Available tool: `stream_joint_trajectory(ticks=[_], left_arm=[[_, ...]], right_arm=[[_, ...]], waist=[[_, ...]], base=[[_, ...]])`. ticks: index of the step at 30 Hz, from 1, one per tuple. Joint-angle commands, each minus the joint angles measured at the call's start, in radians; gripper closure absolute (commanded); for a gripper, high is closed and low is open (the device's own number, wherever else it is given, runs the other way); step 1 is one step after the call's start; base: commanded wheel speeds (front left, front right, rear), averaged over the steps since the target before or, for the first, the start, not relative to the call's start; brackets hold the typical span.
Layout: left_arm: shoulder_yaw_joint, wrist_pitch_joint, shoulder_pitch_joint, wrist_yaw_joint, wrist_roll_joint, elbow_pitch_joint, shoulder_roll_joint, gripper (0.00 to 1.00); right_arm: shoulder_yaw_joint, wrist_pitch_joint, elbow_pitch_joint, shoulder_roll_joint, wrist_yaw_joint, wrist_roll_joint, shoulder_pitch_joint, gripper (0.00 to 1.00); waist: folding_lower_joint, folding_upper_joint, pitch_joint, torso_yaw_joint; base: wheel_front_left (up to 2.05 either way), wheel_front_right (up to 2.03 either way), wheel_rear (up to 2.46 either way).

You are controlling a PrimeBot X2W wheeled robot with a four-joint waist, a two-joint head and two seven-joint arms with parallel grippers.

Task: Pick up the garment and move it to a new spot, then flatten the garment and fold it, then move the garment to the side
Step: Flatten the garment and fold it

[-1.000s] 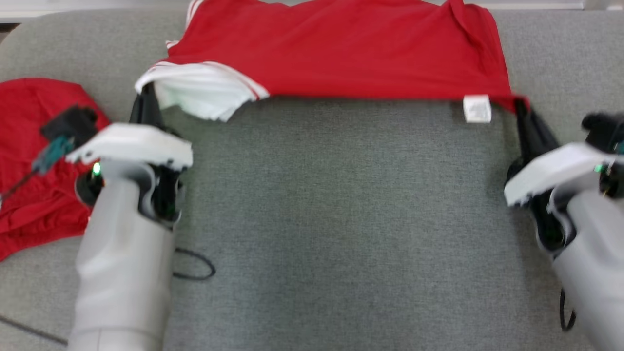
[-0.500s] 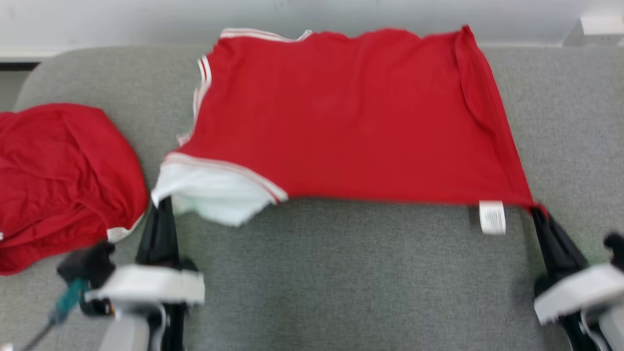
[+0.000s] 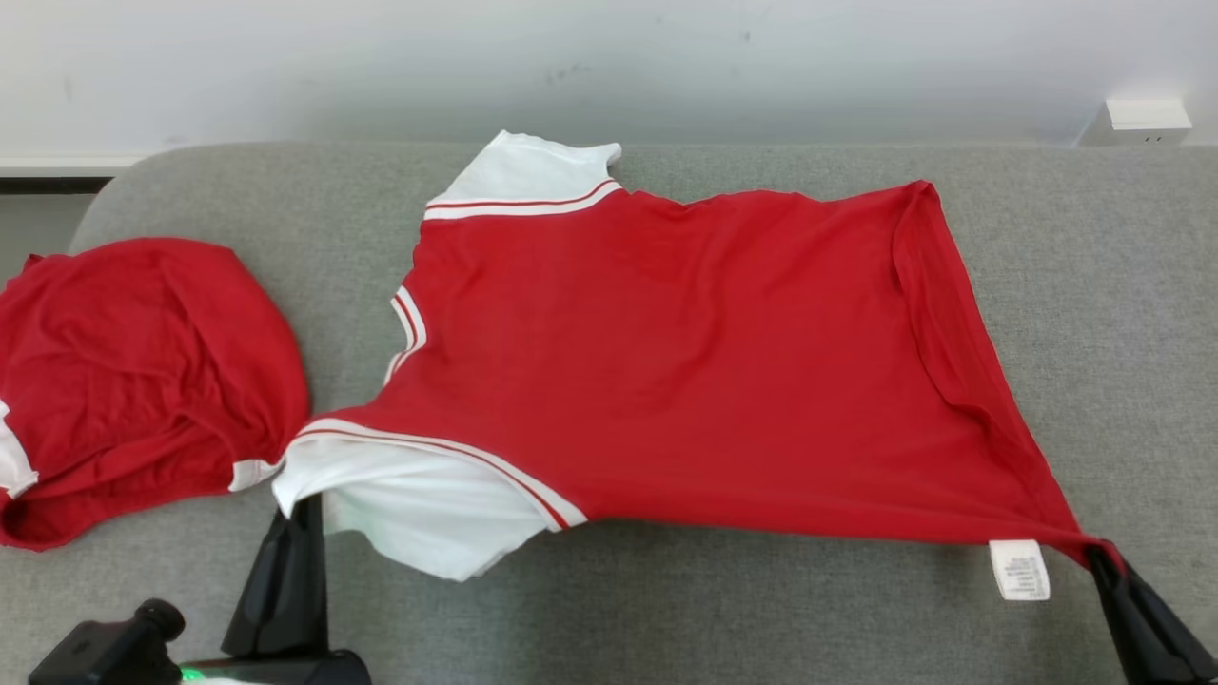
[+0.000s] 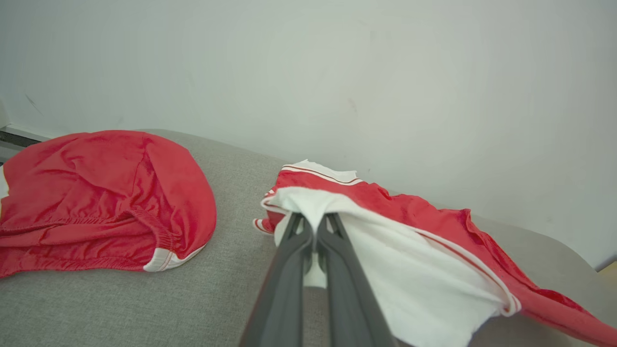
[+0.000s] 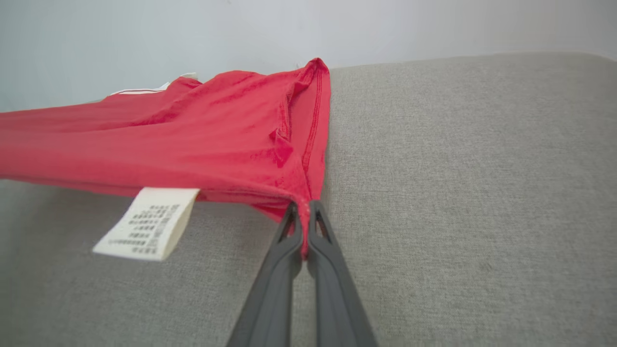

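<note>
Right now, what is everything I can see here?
shirt: one, red with white sleeves, spread on the cushion
label: one, white, hanging from the shirt's near edge
heap: one, red with white trim, bunched left of the shirt
cushion: one, grey, under both garments
wall: one, white, behind the cushion
box: one, white, far right by the wall
left tool: one, dark, shut on the white sleeve
right tool: one, dark, shut on the shirt's red corner

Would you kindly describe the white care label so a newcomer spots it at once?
On the grey fabric surface lies a red shirt with white sleeves. At its near hem, beside the right pincer, hangs the white label, alone bearing printed text.
</note>
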Motion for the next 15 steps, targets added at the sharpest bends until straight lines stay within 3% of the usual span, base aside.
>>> stream_joint_trajectory(ticks=[1,8,15], left_arm=[[0.009,0.025,0.009,0.007,-0.004,-0.005,0.016,1.0],[0.014,0.147,-0.086,-0.025,-0.072,0.12,0.055,1.0],[-0.013,0.297,-0.304,-0.086,-0.153,0.327,0.099,1.0]], right_arm=[[-0.019,0.049,-0.045,0.021,-0.004,-0.029,0.019,1.0],[-0.019,0.209,-0.106,0.062,-0.004,-0.077,-0.035,1.0],[0.027,0.286,0.004,0.016,-0.004,-0.043,-0.199,1.0]], waist=[[0.0001,-0.0001,0.0,-0.003],[0.0001,-0.0001,0.036,-0.003],[0.0001,-0.0001,0.121,0.005]], base=[[0.0,0.0,0.0],[0.0,0.0,0.0],[0.0,0.0,0.0]])
